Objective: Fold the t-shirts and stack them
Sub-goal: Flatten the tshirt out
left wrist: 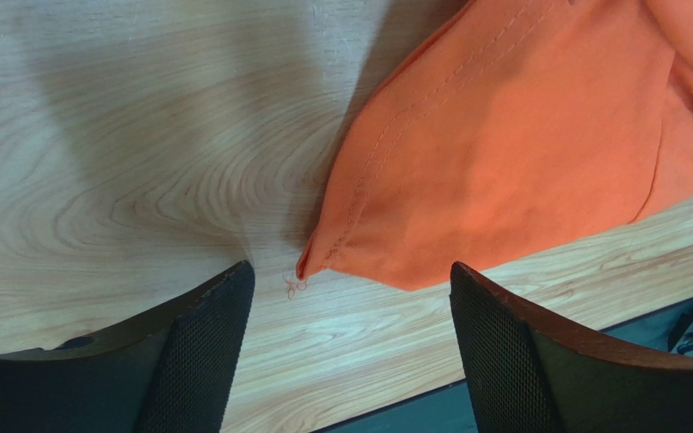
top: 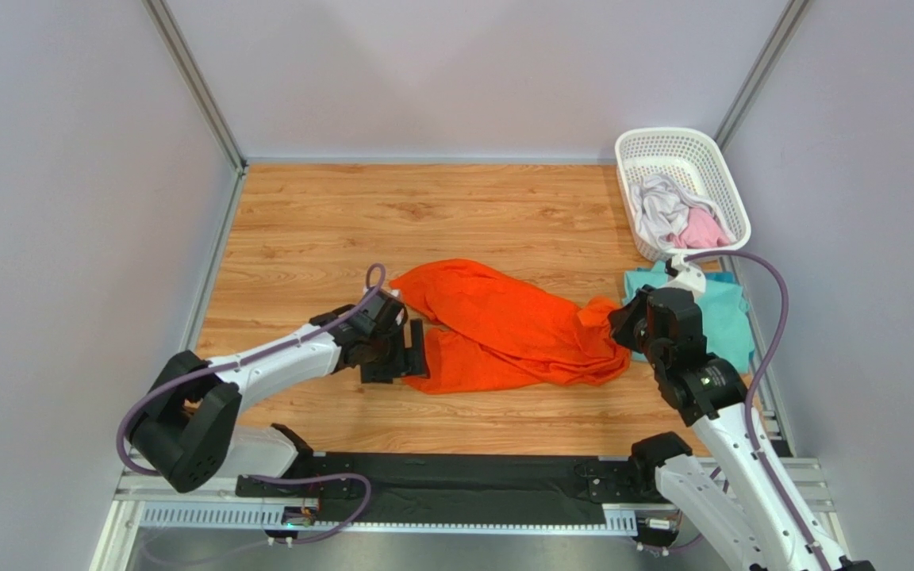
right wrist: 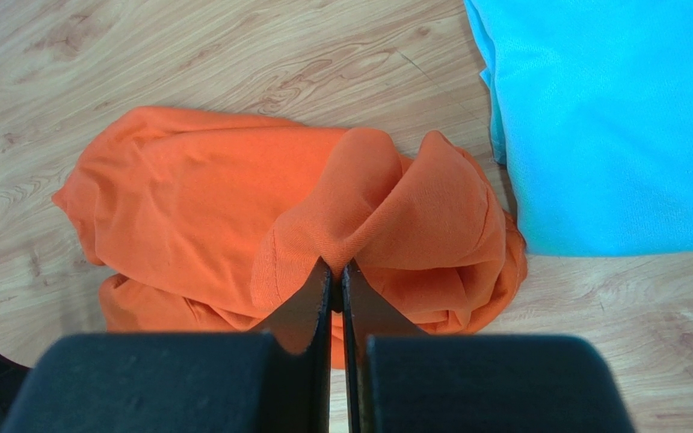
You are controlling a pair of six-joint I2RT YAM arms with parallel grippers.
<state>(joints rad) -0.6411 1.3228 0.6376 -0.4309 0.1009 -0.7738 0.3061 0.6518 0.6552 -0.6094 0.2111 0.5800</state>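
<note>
The bright orange t-shirt [top: 504,325] lies crumpled across the middle of the wooden table. My right gripper [top: 619,327] is shut on a pinched fold at its right end [right wrist: 386,194]. My left gripper [top: 417,353] is open and empty just off the shirt's left edge, with a hemmed corner [left wrist: 504,153] lying between and beyond the jaws. The teal t-shirt [top: 724,315] lies flat at the right, partly under my right arm, and shows in the right wrist view [right wrist: 612,117]. Pale grey-white [top: 662,205] and pink [top: 703,230] t-shirts lie bunched in the basket.
The white plastic lattice basket [top: 664,145] stands at the back right corner. Grey walls enclose the table on three sides. A black strip [top: 462,482] runs along the near edge between the arm bases.
</note>
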